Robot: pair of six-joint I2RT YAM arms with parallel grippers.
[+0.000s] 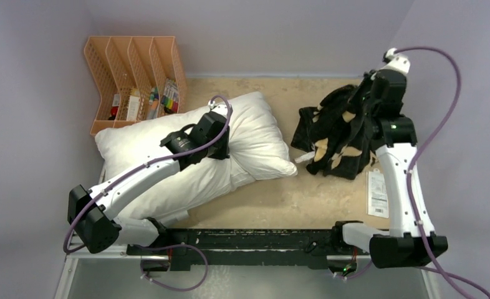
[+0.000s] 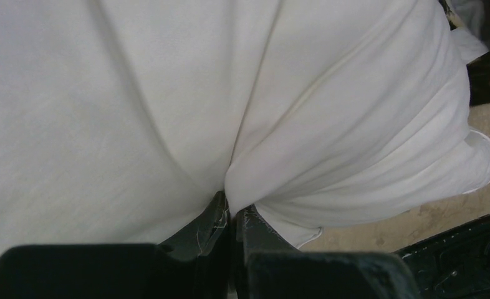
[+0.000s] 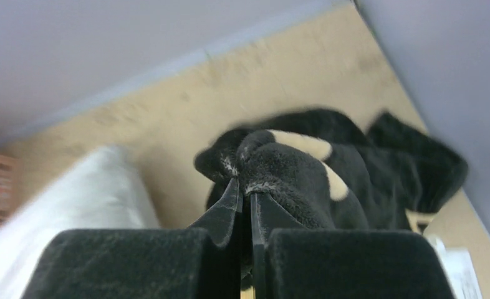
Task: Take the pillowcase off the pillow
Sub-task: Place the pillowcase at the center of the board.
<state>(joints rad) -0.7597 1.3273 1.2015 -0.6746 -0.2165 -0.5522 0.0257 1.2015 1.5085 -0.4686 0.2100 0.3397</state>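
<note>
The white pillow [image 1: 242,146] lies bare across the left half of the table, one corner pointing right. My left gripper [image 1: 216,134] presses down on its middle, shut on a pinched fold of the pillow [image 2: 168,93] fabric, as the left gripper [image 2: 233,208] shows in the left wrist view. The black pillowcase [image 1: 336,134] with tan motifs hangs bunched at the right, apart from the pillow. My right gripper [image 1: 370,93] is raised above it, shut on a fold of the pillowcase [image 3: 292,165]; the right gripper [image 3: 245,190] pinches that plush edge in the right wrist view.
An orange file rack [image 1: 133,75] with small items stands at the back left against the wall. A white paper tag [image 1: 378,193] lies on the tan table [image 1: 305,199] beside the right arm. Walls close in at the back and right.
</note>
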